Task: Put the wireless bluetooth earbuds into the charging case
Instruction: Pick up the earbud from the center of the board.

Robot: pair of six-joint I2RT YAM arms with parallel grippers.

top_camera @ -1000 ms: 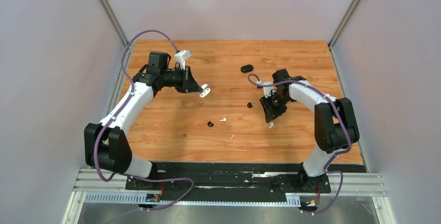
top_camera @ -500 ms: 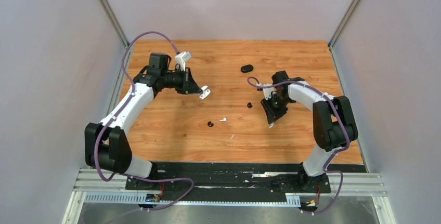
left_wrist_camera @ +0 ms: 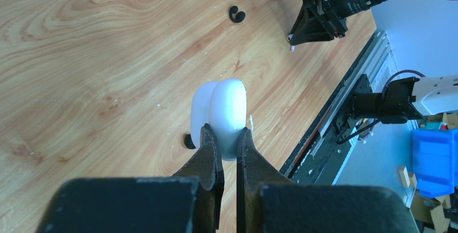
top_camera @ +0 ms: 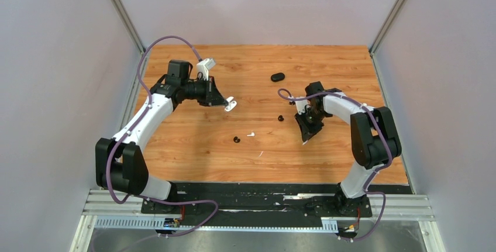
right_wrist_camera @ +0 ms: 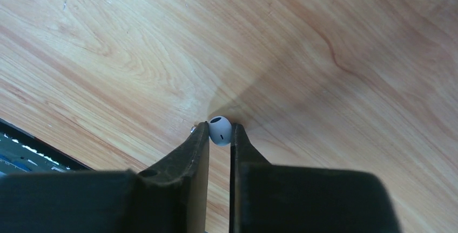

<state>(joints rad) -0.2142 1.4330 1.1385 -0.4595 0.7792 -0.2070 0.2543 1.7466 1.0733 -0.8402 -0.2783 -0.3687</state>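
Note:
My left gripper [left_wrist_camera: 227,135] is shut on the white charging case [left_wrist_camera: 227,111], holding it above the table at the left [top_camera: 230,103]. My right gripper [right_wrist_camera: 220,129] is shut on a white earbud [right_wrist_camera: 220,131], pinched at the fingertips just at the wood, and its tip points down at the right of the table [top_camera: 305,140]. Loose on the table lie another white earbud [top_camera: 251,134], a black earbud [top_camera: 236,140] beside it and a second black earbud [top_camera: 281,118] nearer the right arm. The left wrist view also has a black earbud [left_wrist_camera: 236,14].
A black oval case [top_camera: 277,77] lies towards the back of the wooden table [top_camera: 193,147]. Grey walls close in both sides, and a black rail [top_camera: 257,190] runs along the near edge. A tiny white speck [top_camera: 261,154] lies near the front.
The right gripper's jaws have closed onto the white earbud, and the arm has shifted very slightly. The left arm and the case have stayed put.

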